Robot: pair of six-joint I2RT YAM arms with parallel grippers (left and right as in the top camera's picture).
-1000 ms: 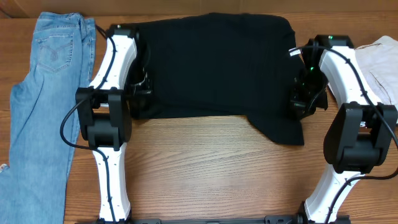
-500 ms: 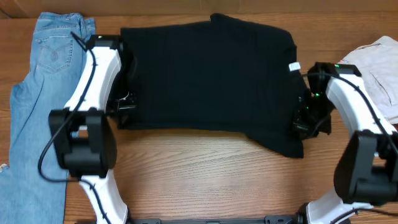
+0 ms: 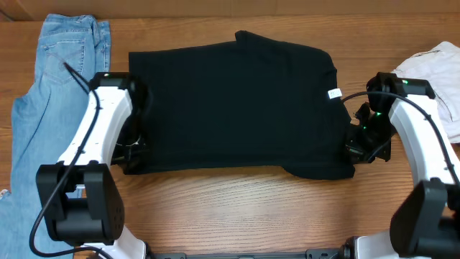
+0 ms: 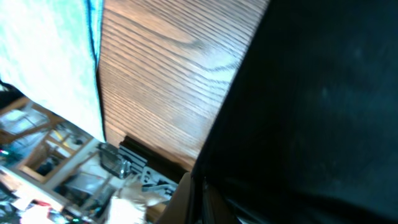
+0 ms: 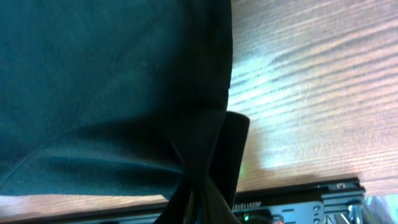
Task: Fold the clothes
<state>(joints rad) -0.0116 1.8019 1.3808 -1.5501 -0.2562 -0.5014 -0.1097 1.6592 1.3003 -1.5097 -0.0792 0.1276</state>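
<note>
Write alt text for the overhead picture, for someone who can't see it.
A black garment is spread out with its near edge held up off a wooden table, its two near corners pinched in the jaws of the left arm and right arm. Light blue jeans lie left, a pale garment right.

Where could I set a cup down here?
Bare wood: the front strip between the black garment and the table's near edge. Crowded: jeans fill the left, a pale garment the right; left gripper and right gripper pinch the black garment's near corners.
</note>
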